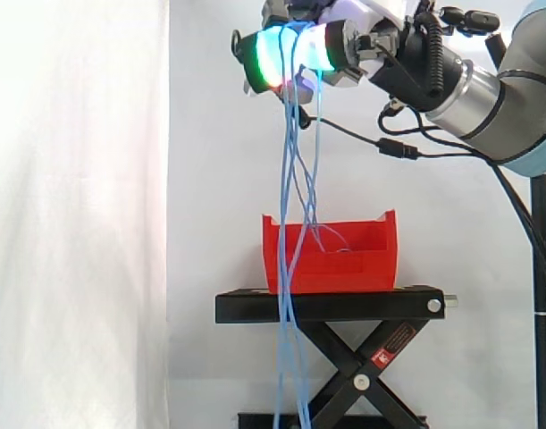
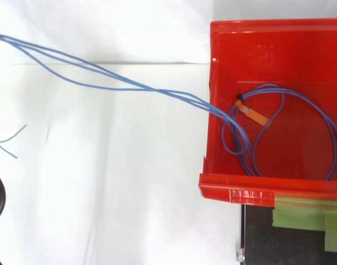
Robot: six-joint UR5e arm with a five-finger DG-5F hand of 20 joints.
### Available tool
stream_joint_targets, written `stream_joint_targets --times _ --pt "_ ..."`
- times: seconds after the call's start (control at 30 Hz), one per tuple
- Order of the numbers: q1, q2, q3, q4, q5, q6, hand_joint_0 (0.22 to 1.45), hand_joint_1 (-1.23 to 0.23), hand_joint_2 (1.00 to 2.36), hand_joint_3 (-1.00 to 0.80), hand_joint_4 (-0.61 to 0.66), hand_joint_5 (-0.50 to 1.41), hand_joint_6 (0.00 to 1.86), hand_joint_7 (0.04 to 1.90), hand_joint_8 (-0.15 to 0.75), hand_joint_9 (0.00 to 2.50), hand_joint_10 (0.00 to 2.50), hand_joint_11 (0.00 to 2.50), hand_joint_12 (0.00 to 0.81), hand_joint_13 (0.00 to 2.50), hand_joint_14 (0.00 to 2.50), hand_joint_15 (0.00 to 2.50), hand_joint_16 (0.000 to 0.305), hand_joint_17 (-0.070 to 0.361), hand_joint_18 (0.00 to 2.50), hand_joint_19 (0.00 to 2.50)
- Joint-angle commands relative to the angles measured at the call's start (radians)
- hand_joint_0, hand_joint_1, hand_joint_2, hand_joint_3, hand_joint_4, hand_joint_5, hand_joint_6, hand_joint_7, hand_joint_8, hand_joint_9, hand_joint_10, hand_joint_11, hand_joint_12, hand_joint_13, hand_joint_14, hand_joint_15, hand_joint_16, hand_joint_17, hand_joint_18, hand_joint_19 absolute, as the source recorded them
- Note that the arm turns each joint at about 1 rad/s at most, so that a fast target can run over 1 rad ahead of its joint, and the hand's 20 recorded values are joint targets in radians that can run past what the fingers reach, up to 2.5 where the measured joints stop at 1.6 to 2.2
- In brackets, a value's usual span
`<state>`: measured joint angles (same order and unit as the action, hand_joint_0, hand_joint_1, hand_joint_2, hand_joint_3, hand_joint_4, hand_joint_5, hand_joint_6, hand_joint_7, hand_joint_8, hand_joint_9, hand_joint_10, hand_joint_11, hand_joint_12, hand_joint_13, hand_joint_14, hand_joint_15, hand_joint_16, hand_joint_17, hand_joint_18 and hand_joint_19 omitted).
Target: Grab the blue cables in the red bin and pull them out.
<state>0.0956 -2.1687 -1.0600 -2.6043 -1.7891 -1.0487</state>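
High above the red bin [image 1: 331, 257], my hand [image 1: 344, 45] is shut on the blue cables [image 1: 295, 161], its pads glowing green, cyan and white. Several strands hang from the hand. Some drop into the bin, others run down past its left wall and the stand towards the floor. In the top view the red bin [image 2: 267, 41] holds loose loops of blue cable [image 2: 300, 99] with an orange tag [image 2: 254, 115]. From there several strands climb over the bin's left wall and stretch away to the upper left.
The bin stands on a black scissor-lift stand [image 1: 331, 306] before a white curtain. Green tape [image 2: 306, 215] lies on the stand top beside the bin. A black pole [image 1: 542, 268] rises at the right edge. Short blue cable ends [image 2: 14, 138] show at the far left.
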Motion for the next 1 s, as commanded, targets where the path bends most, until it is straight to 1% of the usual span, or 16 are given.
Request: stream_joint_targets --times 0.0,0.1,0.17,0.2,0.27,0.33,0.37,0.5,0.6,0.73,0.77,0.8,0.83,0.9,0.93,0.97 --pt "-0.002 0.001 0.0 0.012 -0.001 0.043 0.96 -0.93 1.0 -1.0 0.06 0.58 1.1 0.49 0.2 1.1 1.4 1.55 0.309 1.39 0.02 1.5 0.051 0.114 0.83 0.74" --pt "-0.002 0.001 0.0 0.012 0.01 0.074 0.96 -0.93 1.0 -1.0 0.06 0.58 1.1 0.48 0.197 1.1 1.4 1.55 0.306 1.39 0.02 1.5 0.051 0.114 0.83 0.74" --pt "0.0 0.001 -0.005 0.009 0.054 0.124 0.96 -0.93 1.0 -1.0 0.06 0.58 1.1 0.48 0.19 1.1 1.4 1.55 0.31 1.39 0.02 1.5 0.051 0.114 0.83 0.74" --pt "-0.002 0.001 -0.008 0.007 0.063 0.135 0.96 -0.93 1.0 -1.0 0.06 0.58 1.1 0.48 0.192 1.1 1.39 1.56 0.31 1.39 0.02 1.5 0.051 0.114 0.83 0.75" --pt "0.0 0.001 -0.029 0.006 0.102 0.186 0.96 -0.93 1.0 -1.0 0.06 0.58 1.1 0.48 0.199 1.1 1.39 1.56 0.313 1.39 0.02 1.49 0.051 0.114 0.83 0.74" --pt "0.001 0.001 -0.043 0.006 0.122 0.215 0.96 -0.93 1.0 -1.0 0.06 0.58 1.1 0.48 0.199 1.1 1.39 1.56 0.311 1.39 0.02 1.51 0.051 0.114 0.83 0.74" --pt "0.003 0.001 -0.058 0.007 0.148 0.25 0.96 -0.93 1.0 -1.0 0.06 0.58 1.1 0.48 0.198 1.1 1.4 1.55 0.316 1.39 0.02 1.5 0.051 0.114 0.83 0.74" --pt "0.006 0.001 -0.064 0.007 0.166 0.281 0.96 -0.93 1.0 -1.0 0.06 0.58 1.1 0.48 0.199 1.1 1.4 1.54 0.31 1.39 0.02 1.49 0.051 0.114 0.83 0.74" --pt "0.007 0.001 -0.066 0.009 0.154 0.263 0.96 -0.93 1.0 -1.0 0.05 0.58 1.1 0.48 0.197 1.1 1.39 1.56 0.314 1.38 0.02 1.5 0.051 0.114 0.83 0.75" --pt "0.007 0.001 -0.066 0.029 0.089 0.181 0.96 -0.93 1.0 -1.0 0.06 0.58 1.1 0.48 0.198 1.1 1.39 1.56 0.317 1.39 0.02 1.49 0.051 0.114 0.83 0.74" --pt "0.007 0.001 -0.064 0.044 0.062 0.134 0.96 -0.93 1.0 -1.0 0.05 0.58 1.09 0.48 0.198 1.1 1.39 1.56 0.313 1.38 0.02 1.5 0.051 0.114 0.83 0.74" --pt "0.007 0.001 -0.064 0.044 0.062 0.134 0.96 -0.92 1.0 -1.0 0.05 0.58 1.1 0.48 0.19 1.1 1.38 1.56 0.307 1.38 0.02 1.5 0.051 0.114 0.83 0.74" --pt "0.007 0.0 -0.066 0.064 0.022 0.055 0.96 -0.92 1.0 -1.0 0.06 0.58 1.09 0.48 0.199 1.1 1.39 1.56 0.313 1.38 0.02 1.5 0.05 0.113 0.83 0.74" --pt "0.006 0.001 -0.066 0.073 0.002 0.011 0.96 -0.92 1.0 -1.0 0.05 0.58 1.09 0.48 0.198 1.1 1.38 1.56 0.307 1.38 0.02 1.49 0.051 0.114 0.83 0.74" --pt "0.006 0.0 -0.066 0.089 -0.032 -0.05 0.96 -0.92 1.0 -1.0 0.05 0.58 1.09 0.48 0.2 1.1 1.38 1.56 0.311 1.39 0.02 1.49 0.05 0.113 0.83 0.74" --pt "0.006 0.0 -0.066 0.098 -0.052 -0.08 0.96 -0.92 1.0 -1.0 0.05 0.58 1.09 0.48 0.199 1.1 1.39 1.53 0.307 1.38 0.02 1.5 0.051 0.114 0.83 0.74"
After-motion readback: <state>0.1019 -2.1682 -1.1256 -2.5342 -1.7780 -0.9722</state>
